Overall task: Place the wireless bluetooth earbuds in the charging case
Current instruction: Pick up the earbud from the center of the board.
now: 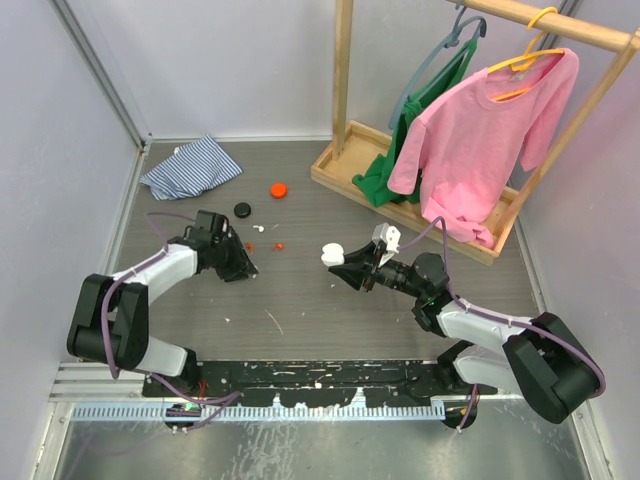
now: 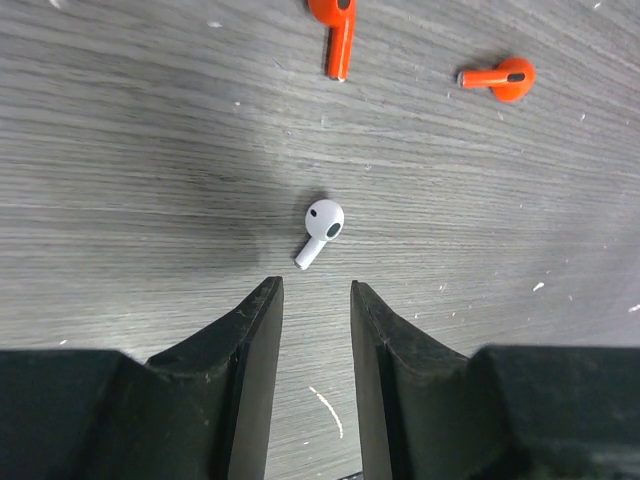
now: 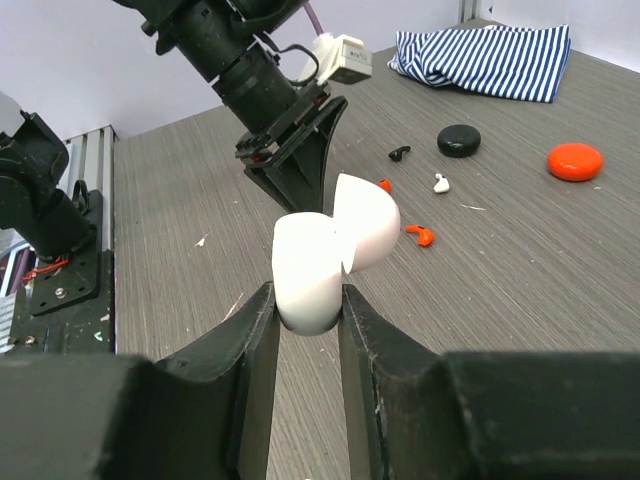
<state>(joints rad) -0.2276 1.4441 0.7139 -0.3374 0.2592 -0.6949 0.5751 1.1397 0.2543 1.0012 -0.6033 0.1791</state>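
Though tiny overhead, the white earbud (image 2: 322,228) is sharp wrist-side.

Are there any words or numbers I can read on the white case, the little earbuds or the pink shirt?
None: no word, number or sign can be read in any view.
white charging case: plain, no writing on the sides that show.
white earbud: no marks, only a dark spot.
orange earbuds: no marks.
pink shirt: plain where it shows.
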